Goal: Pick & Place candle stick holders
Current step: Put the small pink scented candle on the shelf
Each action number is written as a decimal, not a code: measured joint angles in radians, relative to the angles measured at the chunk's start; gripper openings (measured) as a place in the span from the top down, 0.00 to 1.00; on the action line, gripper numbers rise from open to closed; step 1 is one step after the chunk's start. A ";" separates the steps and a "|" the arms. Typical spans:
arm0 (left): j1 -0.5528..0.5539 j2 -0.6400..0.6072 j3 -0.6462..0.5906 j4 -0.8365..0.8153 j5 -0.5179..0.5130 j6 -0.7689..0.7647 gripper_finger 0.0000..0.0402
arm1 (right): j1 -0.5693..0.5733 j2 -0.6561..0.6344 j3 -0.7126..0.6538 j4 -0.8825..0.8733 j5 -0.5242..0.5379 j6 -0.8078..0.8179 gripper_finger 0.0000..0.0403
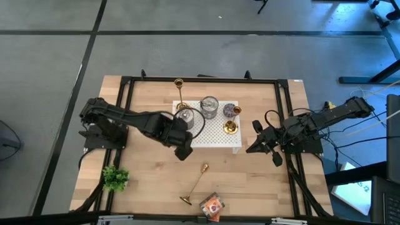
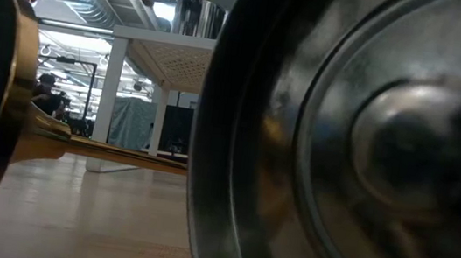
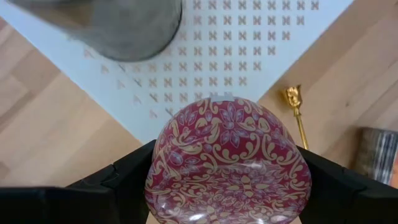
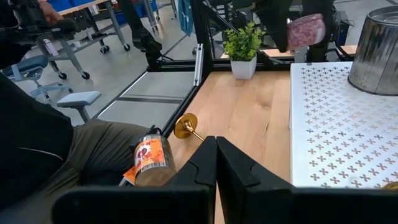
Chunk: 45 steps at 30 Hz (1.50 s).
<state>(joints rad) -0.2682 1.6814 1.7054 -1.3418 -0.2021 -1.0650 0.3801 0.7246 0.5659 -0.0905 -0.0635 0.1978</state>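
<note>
The left gripper [image 1: 182, 149] hangs over the wooden worktop [image 1: 150, 181] just off the front left corner of the white perforated stand [image 1: 215, 134]. Its fingers [image 3: 118, 180] are spread wide around a round candle [image 3: 227, 163] patterned in dark red and cream, which they pinch from both sides (the candle fills most of the left wrist view).

The right gripper [image 1: 257, 147] rests near the right edge of the worktop, just beside the stand's right end, with its fingers [image 4: 208, 163] pressed together and nothing between them.

Three gold candle stick holders show from above. A tall one [image 1: 179, 94] stands upright at the back left edge of the stand. A short one [image 1: 230, 127] stands on the stand's right part, just in front of a small purple candle [image 1: 232, 110]. The third holder [image 1: 196, 185] lies on its side on the bare wood near the front edge, well apart from the stand, its round base toward the front and its cup end pointing toward the stand.

Two silver tins sit on the stand: one [image 1: 209, 107] near the middle and a smaller one [image 1: 189, 120] at the left, partly under the left arm. A small green plant [image 1: 115, 178] in a white pot stands at the front left of the worktop, and an orange-labelled jar [image 1: 212, 205] lies at the front edge, just beside the lying holder's base.
</note>
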 joint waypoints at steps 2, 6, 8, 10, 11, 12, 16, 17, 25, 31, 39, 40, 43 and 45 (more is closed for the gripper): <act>0.017 0.002 0.000 0.003 0.012 0.020 0.27 | 0.000 0.000 0.000 -0.005 0.000 0.000 0.99; 0.044 0.024 0.000 0.005 0.041 0.052 0.27 | 0.000 0.000 0.000 -0.021 0.000 -0.001 0.99; 0.051 0.033 0.000 0.006 0.045 0.059 0.27 | 0.000 0.000 0.000 -0.030 0.000 -0.002 0.99; 0.058 0.038 0.000 0.010 0.044 0.066 0.27 | 0.000 0.000 0.000 -0.030 0.000 -0.003 0.99; 0.061 0.039 0.000 0.009 0.044 0.072 0.27 | 0.000 0.000 0.000 -0.031 0.000 -0.003 0.99; 0.063 0.039 0.000 0.008 0.044 0.075 0.27 | 0.000 0.000 0.000 -0.032 0.000 -0.003 0.99; 0.069 0.039 0.000 0.008 0.043 0.076 0.27 | 0.000 0.000 0.000 -0.034 0.000 -0.003 0.99; 0.069 0.039 0.000 0.008 0.044 0.077 0.27 | 0.000 0.000 0.000 -0.034 0.000 -0.003 0.99; 0.059 0.055 -0.001 -0.022 0.044 0.074 0.27 | 0.000 0.000 0.000 -0.034 0.000 -0.003 0.99; 0.059 0.063 -0.001 -0.020 0.043 0.074 0.27 | 0.000 0.000 0.000 -0.034 0.000 -0.003 0.99; 0.061 0.071 -0.001 -0.026 0.042 0.076 0.27 | 0.000 0.000 0.000 -0.034 0.000 -0.003 0.99; 0.061 0.072 -0.001 -0.028 0.044 0.076 0.27 | 0.000 0.000 0.000 -0.034 0.000 -0.003 0.99; 0.061 0.072 -0.001 -0.029 0.044 0.073 0.27 | 0.000 0.000 0.000 -0.034 0.000 -0.003 0.99; 0.061 0.072 -0.001 -0.028 0.045 0.064 0.27 | 0.000 0.000 0.000 -0.034 0.000 -0.003 0.99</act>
<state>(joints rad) -0.2073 1.7531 1.7046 -1.3701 -0.1574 -1.0010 0.3798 0.7246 0.5659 -0.1246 -0.0631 0.1947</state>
